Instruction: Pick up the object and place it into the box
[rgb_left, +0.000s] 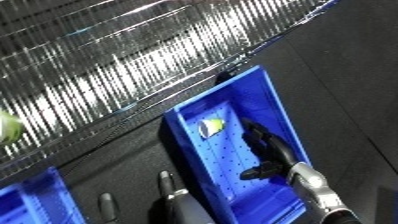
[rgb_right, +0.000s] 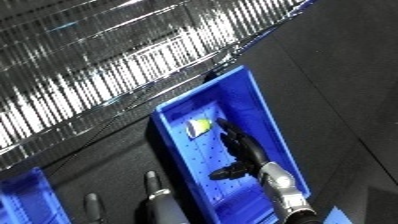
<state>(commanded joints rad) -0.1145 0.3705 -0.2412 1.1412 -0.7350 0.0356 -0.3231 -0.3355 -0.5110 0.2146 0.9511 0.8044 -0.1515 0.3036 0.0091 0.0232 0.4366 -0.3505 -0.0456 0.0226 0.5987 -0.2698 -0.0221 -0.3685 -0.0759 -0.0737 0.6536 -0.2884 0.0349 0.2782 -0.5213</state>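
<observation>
Small yellow-white object (rgb_left: 212, 127) lies on the floor of the blue bin (rgb_left: 271, 95), toward its far end. Right robot hand (rgb_left: 269, 148) inside bin, fingers relaxed, holding nothing, tips just near-right of object. Left robot hand (rgb_left: 167, 186) not in view.

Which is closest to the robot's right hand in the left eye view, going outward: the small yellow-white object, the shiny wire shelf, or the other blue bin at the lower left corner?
From the right hand, inside the blue bin:
1. Yellow-white object, just beyond the fingertips, on the bin floor.
2. Wire shelf, above and left of the bin.
3. Second blue bin, at the lower left corner.
</observation>
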